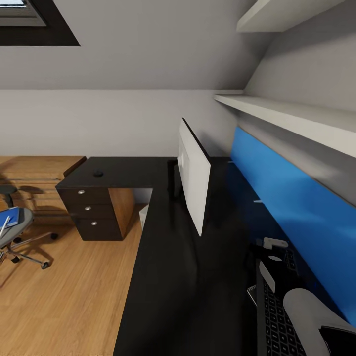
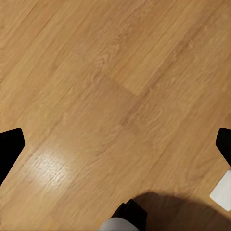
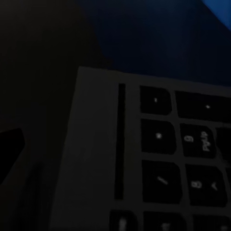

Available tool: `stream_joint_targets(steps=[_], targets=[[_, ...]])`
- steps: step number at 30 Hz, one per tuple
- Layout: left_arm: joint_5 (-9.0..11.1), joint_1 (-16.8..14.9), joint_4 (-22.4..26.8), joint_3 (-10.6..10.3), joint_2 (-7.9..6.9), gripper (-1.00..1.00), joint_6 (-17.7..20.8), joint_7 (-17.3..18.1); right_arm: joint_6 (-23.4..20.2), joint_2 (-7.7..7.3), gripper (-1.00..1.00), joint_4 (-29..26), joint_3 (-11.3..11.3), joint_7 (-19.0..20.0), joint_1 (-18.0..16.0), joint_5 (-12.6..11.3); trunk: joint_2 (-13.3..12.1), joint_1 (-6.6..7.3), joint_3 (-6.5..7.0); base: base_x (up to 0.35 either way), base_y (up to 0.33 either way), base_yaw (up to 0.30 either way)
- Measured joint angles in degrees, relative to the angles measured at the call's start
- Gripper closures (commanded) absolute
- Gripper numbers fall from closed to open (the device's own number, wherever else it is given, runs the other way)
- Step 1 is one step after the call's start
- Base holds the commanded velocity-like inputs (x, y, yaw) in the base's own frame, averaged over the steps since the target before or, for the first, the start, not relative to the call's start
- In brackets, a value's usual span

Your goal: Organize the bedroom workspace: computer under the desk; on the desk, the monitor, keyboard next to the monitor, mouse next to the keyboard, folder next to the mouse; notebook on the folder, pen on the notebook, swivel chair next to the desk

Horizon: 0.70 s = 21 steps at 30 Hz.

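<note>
The black-topped desk (image 1: 163, 277) fills the middle of the head view, its blue back panel (image 1: 291, 207) on the right. On it the monitor (image 1: 194, 178) stands edge-on, white back toward me. The keyboard (image 1: 277, 321) lies at the near right beside my right arm (image 1: 309, 316). My right gripper (image 3: 115, 144) hovers open just over the keyboard's number keys (image 3: 159, 139), one fingertip (image 3: 9, 147) showing. The swivel chair (image 1: 17, 232) stands far left with the blue folder (image 1: 11, 216) and the pen (image 1: 4, 226) on its seat. The computer (image 1: 144, 215) peeks out under the desk. A small black rounded thing, maybe the mouse (image 1: 98, 173), sits on the desk's left wing. My left gripper (image 2: 115, 144) hangs open over the wooden floor. The notebook peeks out just left of the keyboard.
A black three-drawer unit (image 1: 91, 212) closes the desk's left wing. A light wooden chest (image 1: 34, 170) stands against the back wall. White shelves (image 1: 291, 116) jut out above the blue panel. Open wooden floor (image 1: 69, 296) lies between the chair and the desk.
</note>
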State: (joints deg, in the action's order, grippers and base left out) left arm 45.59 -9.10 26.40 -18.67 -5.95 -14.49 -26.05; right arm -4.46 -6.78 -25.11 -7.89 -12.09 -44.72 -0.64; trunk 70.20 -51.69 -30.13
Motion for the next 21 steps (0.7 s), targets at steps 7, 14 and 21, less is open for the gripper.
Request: stream_joint_targets(steps=[7, 14, 21], targets=[[0.0, 0.0, 0.0, 0.0, -0.01, -1.0, 0.0, 0.0, 0.0, 0.0, -1.0, 0.0, 0.0, 0.0, 0.0, 0.0, 0.0, 0.0, -0.63, 0.0, 0.0, 0.0], [0.0, 0.0, 0.0, 0.0, 0.03, -1.0, 0.0, 0.0, 0.0, -0.01, -1.0, -0.1, 0.0, 0.0, 0.0, 0.3, 0.0, 0.0, -1.26, 0.0, 0.0, 0.0], [0.0, 0.0, 0.0, 0.0, 0.01, -1.0, 0.0, 0.0, 0.0, 0.0, -1.0, -0.6, 0.1, 0.0, 0.0, 0.6, 0.0, 0.01, -1.68, 0.0, 0.0, 0.0]])
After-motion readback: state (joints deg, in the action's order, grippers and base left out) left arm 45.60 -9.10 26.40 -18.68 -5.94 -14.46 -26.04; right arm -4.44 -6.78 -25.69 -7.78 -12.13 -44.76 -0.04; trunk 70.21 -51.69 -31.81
